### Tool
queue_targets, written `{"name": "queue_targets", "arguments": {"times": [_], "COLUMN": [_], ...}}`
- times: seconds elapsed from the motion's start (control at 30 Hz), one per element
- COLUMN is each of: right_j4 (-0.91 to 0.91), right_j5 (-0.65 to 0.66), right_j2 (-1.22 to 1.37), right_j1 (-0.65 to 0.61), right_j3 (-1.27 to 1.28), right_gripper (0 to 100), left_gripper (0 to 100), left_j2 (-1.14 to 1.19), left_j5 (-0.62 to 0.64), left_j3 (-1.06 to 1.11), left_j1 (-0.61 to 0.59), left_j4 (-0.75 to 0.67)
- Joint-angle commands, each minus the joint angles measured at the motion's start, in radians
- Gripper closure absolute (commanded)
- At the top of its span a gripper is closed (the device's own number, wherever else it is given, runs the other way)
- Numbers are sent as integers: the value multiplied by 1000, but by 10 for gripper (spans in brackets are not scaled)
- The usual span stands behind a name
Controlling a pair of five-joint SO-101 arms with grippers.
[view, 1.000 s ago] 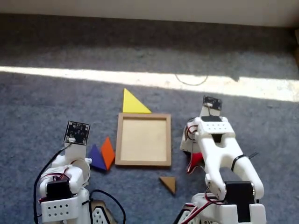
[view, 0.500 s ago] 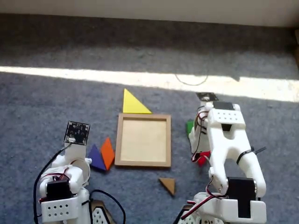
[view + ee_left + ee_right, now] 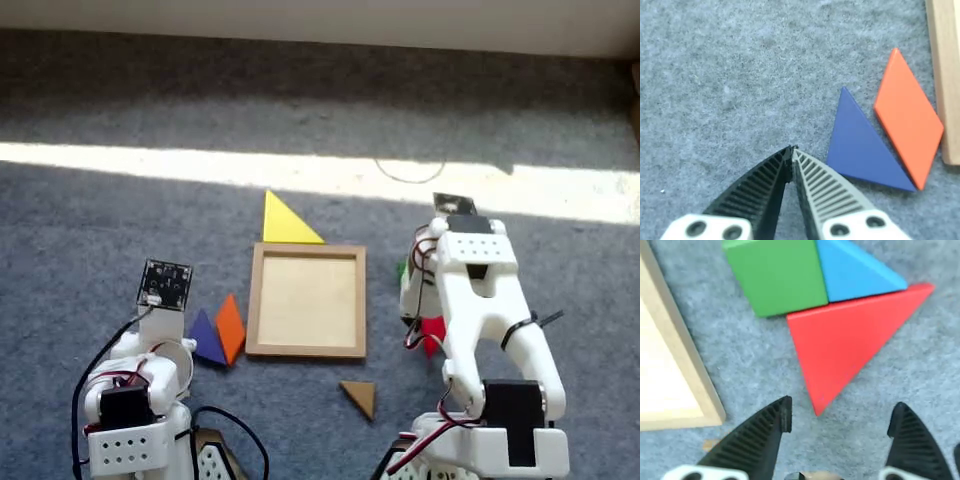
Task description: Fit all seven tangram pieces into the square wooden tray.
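Nearest, the left gripper (image 3: 791, 149) hangs low over the grey carpet (image 3: 100, 220) with its fingers pressed together and nothing between them. Just beyond its tips lie a dark blue triangle (image 3: 860, 147) and an orange parallelogram (image 3: 907, 115), edge to edge, the parallelogram just beside the tray's outer rim.

The right gripper (image 3: 841, 410) stands wide open and holds nothing; the sharp corner of the red triangle (image 3: 845, 340) points into the gap between its fingers. The red triangle touches a green square (image 3: 777, 275) and a light blue triangle (image 3: 855, 272), which also meet each other. This cluster sits on the carpet just beside the tray on the right arm's side.

In the high view a brown triangle (image 3: 361, 393) lies alone near the tray's near right corner. The square wooden tray (image 3: 254, 300) sits flat between the two arms, and all seven pieces lie outside it. A yellow triangle (image 3: 285, 222) touches its far rim. Farther off, a thin cable loop (image 3: 410, 172) lies in a band of sunlight.
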Motion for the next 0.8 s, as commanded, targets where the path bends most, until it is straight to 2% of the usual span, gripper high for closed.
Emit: {"name": "queue_targets", "arguments": {"times": [0.0, 0.17, 0.4, 0.77], "right_j4": [-79, -193, -206, -213], "right_j5": [-110, -249, -348, -365], "right_j2": [-2, -1, 47, 159], "right_j1": [-42, -53, -50, 16], "right_j3": [-39, -36, -38, -47], "right_gripper": [685, 685, 685, 685], "left_gripper": [972, 972, 972, 972], "left_j2": [-28, -28, -28, -28], "left_j5": [6, 6, 6, 6], "left_j3": [19, 19, 19, 19], "left_j1": [-12, -12, -12, -12], "left_j4": [8, 8, 8, 8]}}
